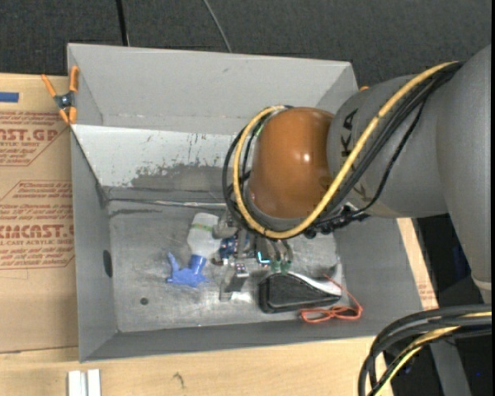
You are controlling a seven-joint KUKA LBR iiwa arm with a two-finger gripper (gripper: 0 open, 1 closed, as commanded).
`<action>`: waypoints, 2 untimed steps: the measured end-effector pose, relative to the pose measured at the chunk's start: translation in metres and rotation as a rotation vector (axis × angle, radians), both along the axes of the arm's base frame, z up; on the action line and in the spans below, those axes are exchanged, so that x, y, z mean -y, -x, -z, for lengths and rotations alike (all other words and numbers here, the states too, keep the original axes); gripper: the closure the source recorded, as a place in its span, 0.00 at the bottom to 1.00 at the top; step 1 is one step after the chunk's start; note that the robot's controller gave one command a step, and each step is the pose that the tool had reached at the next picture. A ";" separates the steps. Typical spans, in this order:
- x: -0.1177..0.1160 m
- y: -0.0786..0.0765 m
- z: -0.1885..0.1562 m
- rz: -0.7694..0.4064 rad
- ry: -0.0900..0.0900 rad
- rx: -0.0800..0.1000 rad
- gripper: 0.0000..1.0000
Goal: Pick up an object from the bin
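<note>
- Pick looks not done yet: the tool [233,277] is low over the middle of the bin [148,97] floor, nothing visibly lifted.
- Can't tell how open it is or if it's got anything.
- Likely candidate: a spray bottle just beside it toward the left wall, with a blue trigger head and a white body.
- A black flat thing [293,291] with an orange cord [334,312] lies toward the front right corner.
- Floor's scuffed grey metal; the bin sits on a pale wooden worktop [231,374].
</note>
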State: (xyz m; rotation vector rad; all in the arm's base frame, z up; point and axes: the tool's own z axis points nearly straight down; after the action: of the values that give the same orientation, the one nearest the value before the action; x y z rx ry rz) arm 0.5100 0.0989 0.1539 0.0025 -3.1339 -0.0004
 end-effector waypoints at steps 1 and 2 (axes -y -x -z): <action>0.000 -0.002 -0.004 0.001 -0.001 0.008 0.00; -0.041 -0.033 0.011 -0.030 0.001 0.011 0.00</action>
State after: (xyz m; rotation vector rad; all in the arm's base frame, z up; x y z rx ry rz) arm 0.5429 0.1394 0.1425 0.0490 -3.1448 0.0013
